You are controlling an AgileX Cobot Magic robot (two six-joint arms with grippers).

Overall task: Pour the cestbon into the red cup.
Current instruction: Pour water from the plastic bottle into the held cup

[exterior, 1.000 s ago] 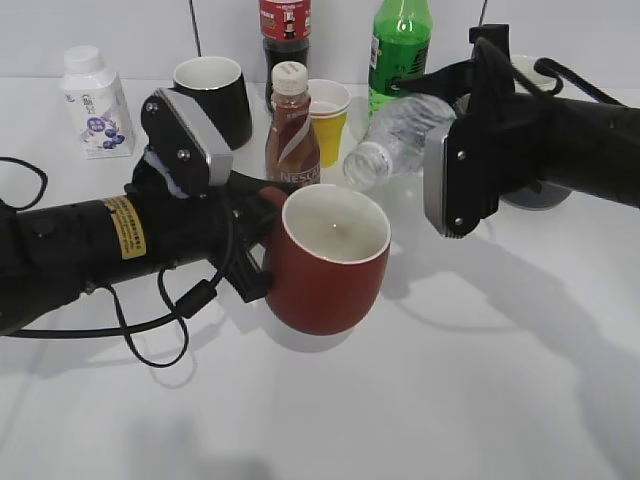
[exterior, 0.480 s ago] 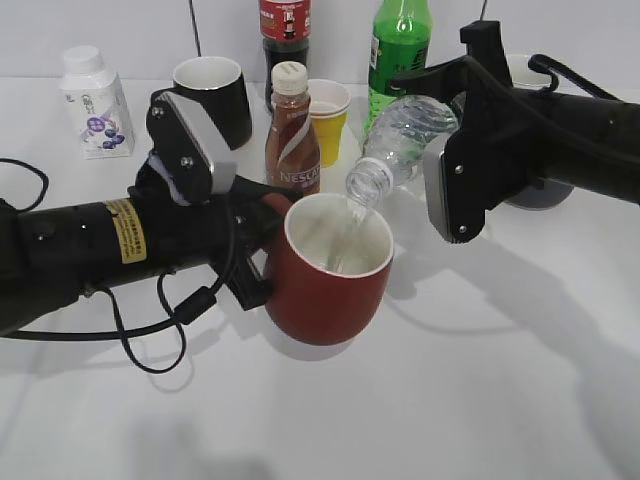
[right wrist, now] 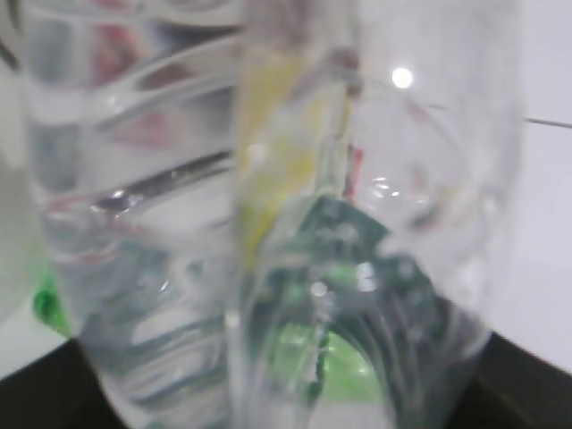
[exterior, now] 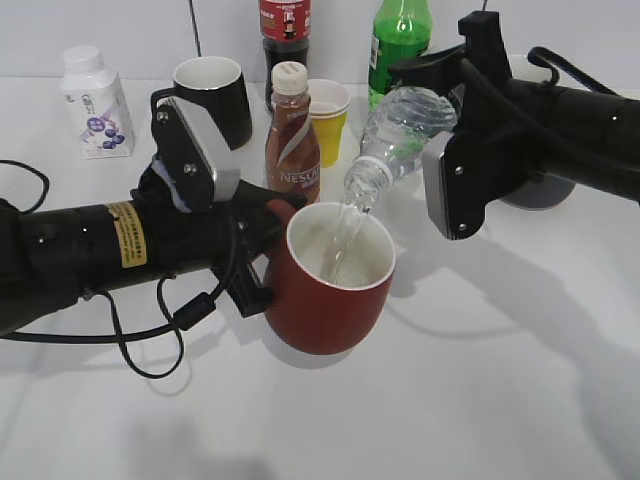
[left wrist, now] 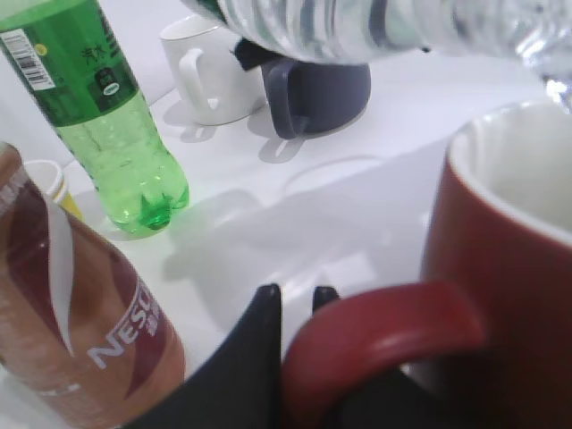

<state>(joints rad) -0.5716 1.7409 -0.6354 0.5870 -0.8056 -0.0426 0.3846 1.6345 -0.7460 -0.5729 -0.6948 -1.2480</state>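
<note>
The red cup [exterior: 330,290] is held up over the table centre; my left gripper [exterior: 262,262] is shut on its loop handle [left wrist: 380,335]. The left wrist view shows the black jaws [left wrist: 299,299] pinching the handle, with the cup's white rim [left wrist: 509,179] at right. My right gripper [exterior: 440,130] is shut on the cestbon [exterior: 400,125], tilted mouth-down to the left over the cup. A stream of water runs from its mouth into the cup. The bottle fills the right wrist view [right wrist: 268,223], which hides the jaws, and crosses the top of the left wrist view [left wrist: 375,27].
Behind the cup stand a brown Nescafe bottle [exterior: 291,125], a yellow paper cup [exterior: 328,115], a black mug [exterior: 212,97], a green soda bottle [exterior: 398,45], a dark bottle with a red label [exterior: 284,30] and a white milk bottle [exterior: 93,100]. A white mug [left wrist: 201,76] and a dark mug [left wrist: 322,89] stand far right.
The cestbon has tipped further mouth-down and shifted over the cup; water now streams into it. The cup has moved slightly right and forward in my left gripper.
</note>
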